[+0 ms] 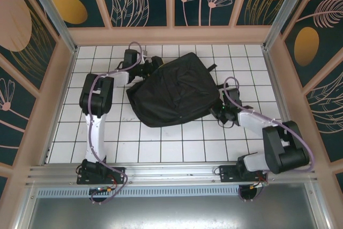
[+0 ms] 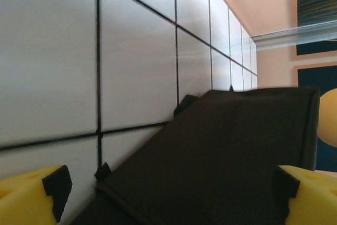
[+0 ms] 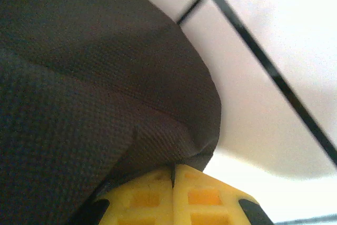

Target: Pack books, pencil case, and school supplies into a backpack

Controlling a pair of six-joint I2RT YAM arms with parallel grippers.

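top view: black backpack (image 1: 174,89) lies flat in the middle of the white tiled table (image 1: 161,148), soft and lumpy, with a strap end poking out at its far right corner. the left gripper (image 1: 147,68) sits at the backpack's far left corner, arm reaching in from the left, tips right at the fabric edge; from up here i cannot tell if it touches. the right gripper (image 1: 218,112) is at the backpack's near right edge, pressed up against the fabric. no books or small supplies lying on the tiles around the backpack.

left wrist view: the left gripper (image 2: 168,201) is spread wide, yellow fingers (image 2: 26,196) far apart at the two bottom corners. between them is a flat black panel of the backpack (image 2: 221,156), running away from the camera. the fingers hold nothing and the fabric sits loose in the gap. table tiles (image 2: 137,51) show to the left of the backpack and the pale side wall (image 2: 247,3) beyond it.

right wrist view: the right gripper (image 3: 174,191) has its yellow fingers (image 3: 210,198) pressed together, the seam between them closed. black woven fabric of the backpack (image 3: 79,93) comes down right into the tips, a crease pulling toward the seam, so it looks pinched on a fold at the backpack's edge. white tile (image 3: 274,77) lies to the right of the backpack.
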